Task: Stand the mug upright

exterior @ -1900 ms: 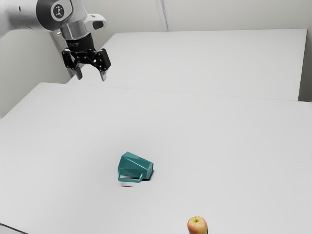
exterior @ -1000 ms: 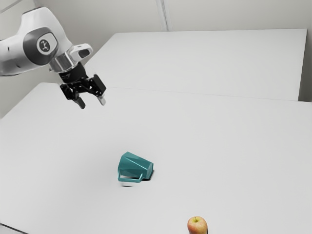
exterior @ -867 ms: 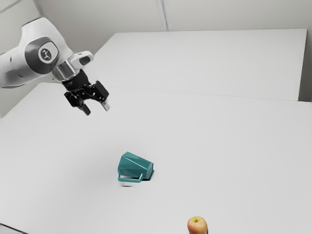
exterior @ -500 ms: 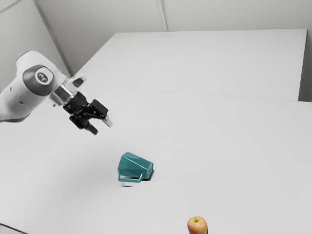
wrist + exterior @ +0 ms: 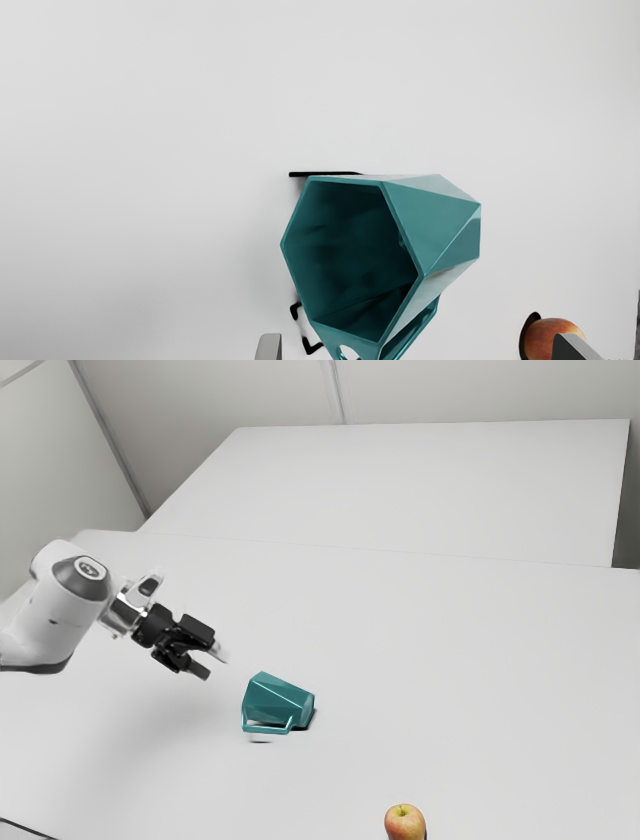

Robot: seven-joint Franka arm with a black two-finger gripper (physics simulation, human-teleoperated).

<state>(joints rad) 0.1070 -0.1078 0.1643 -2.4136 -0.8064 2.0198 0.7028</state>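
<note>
In the exterior view my gripper hangs above the table, tilted down toward the exterior view's right, just short of the mug. The teal faceted mug lies on its side, its mouth toward the gripper's side and its handle toward the camera. Looking from the hand, the wrist view shows into the open mouth of the mug, with part of the handle at the bottom edge. Both fingertips of the gripper stand wide apart there, touching nothing.
A red-yellow apple sits on the white table, beyond the mug toward the exterior view's lower right. One fingertip overlaps the apple in the wrist view. The table's edge crosses the exterior view's lower left corner.
My hand has come down from high at the exterior view's upper left and tilted, so its fingers now point more sideways, close to the mug. Mug and apple have stayed put.
</note>
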